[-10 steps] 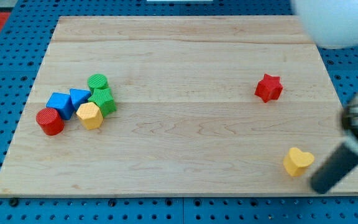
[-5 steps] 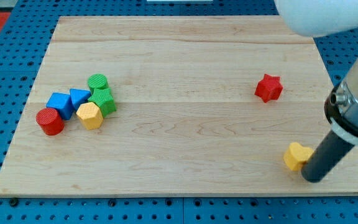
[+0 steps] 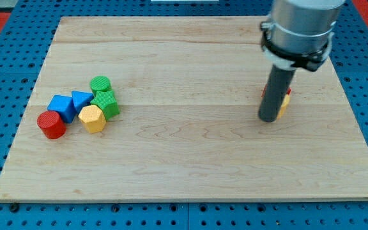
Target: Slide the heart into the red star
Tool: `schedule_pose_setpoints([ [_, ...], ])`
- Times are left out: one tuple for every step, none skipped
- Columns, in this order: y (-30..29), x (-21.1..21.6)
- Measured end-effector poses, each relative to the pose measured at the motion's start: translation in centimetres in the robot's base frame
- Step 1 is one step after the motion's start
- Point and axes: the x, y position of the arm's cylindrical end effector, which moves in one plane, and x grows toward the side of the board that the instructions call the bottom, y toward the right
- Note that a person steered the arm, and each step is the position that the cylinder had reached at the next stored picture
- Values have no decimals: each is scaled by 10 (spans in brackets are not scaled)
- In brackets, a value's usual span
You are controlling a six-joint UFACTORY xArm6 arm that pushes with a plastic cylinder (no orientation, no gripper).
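Note:
My dark rod stands at the view's right, with my tip [image 3: 268, 119] on the board. The yellow heart [image 3: 285, 104] shows only as a sliver just right of the rod. The red star [image 3: 288, 91] is almost wholly hidden behind the rod; small red bits peek out at the rod's sides, right above the heart. The heart and star appear to touch. My tip sits just left of and below both blocks.
A cluster lies at the view's left: a red cylinder [image 3: 51, 124], a blue cube [image 3: 61, 106], a blue triangle [image 3: 80, 99], a yellow hexagon [image 3: 92, 118], a green cylinder [image 3: 99, 84] and a green star [image 3: 106, 102]. The wooden board [image 3: 184, 160] rests on a blue pegboard.
The rod swept from the view's bottom right up and left, pushing the yellow heart up the board against the red star. The star is now mostly hidden behind the rod.

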Motion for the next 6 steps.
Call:
schedule_pose_setpoints([
  [7, -27],
  [7, -58],
  [-53, -13],
  [-130, 85],
  [-270, 99],
  [-351, 76],
])
